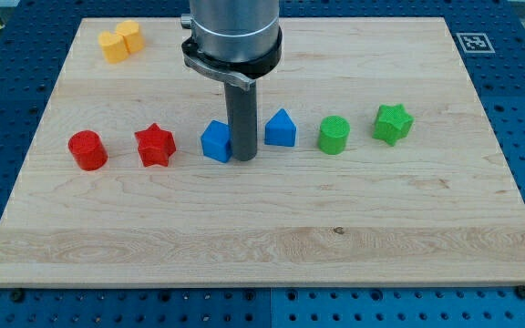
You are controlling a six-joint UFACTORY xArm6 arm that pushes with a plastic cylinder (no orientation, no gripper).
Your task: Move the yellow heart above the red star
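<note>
The yellow heart (pixel 119 40) lies at the view's top left of the wooden board (pixel 262 237). The red star (pixel 155 144) lies lower, left of centre, below and slightly right of the heart. My tip (pixel 243 159) rests on the board just right of a blue block (pixel 216 141) and touches or nearly touches it. The tip is well right of the red star and far from the yellow heart.
A red cylinder (pixel 87 149) lies left of the star. Right of my tip are a blue block (pixel 280 128), a green cylinder (pixel 333 135) and a green star (pixel 393 123). The arm's grey body (pixel 232 32) hangs over the board's top centre.
</note>
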